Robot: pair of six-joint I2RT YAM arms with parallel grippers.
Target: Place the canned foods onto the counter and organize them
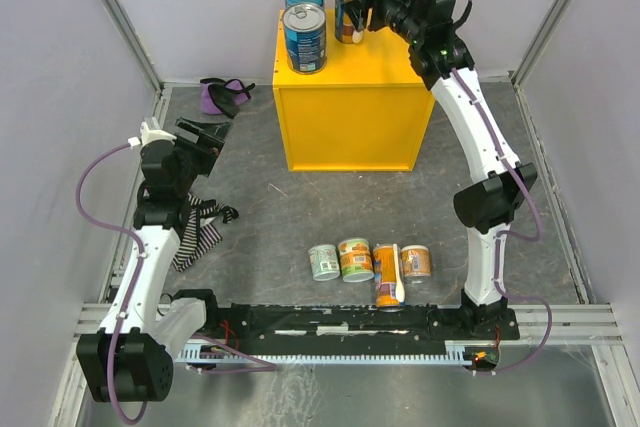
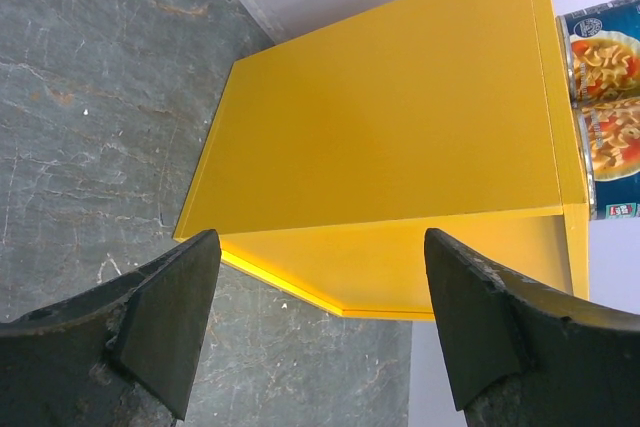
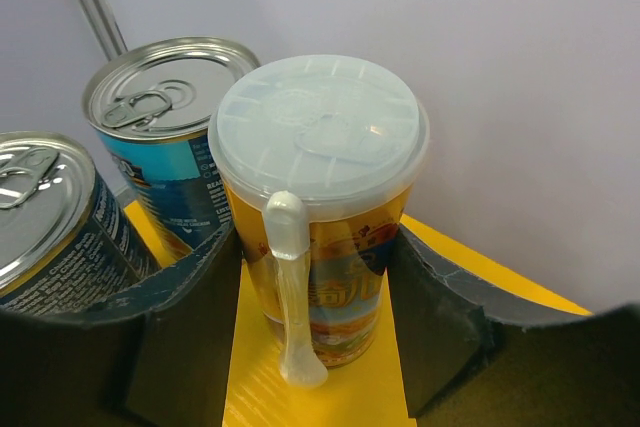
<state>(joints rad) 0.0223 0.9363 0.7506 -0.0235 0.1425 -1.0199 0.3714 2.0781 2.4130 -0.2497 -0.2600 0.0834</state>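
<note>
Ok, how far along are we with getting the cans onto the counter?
Done: two blue cans stand on the counter. In hand: the right claw grips a tall orange can at the counter's back edge, apparently set down but not released. Remaining: four cans wait on the table near its front edge; the left claw is open and empty.

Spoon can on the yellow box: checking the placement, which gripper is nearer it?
Right. The right gripper holds the spoon can; the left gripper hangs open left of the yellow box.

Two blue cans (image 1: 305, 37), tall orange can (image 1: 351, 2) upright on yellow counter (image 1: 350, 117), four cans (image 1: 355, 259) on floor (image 1: 300, 209)
</note>
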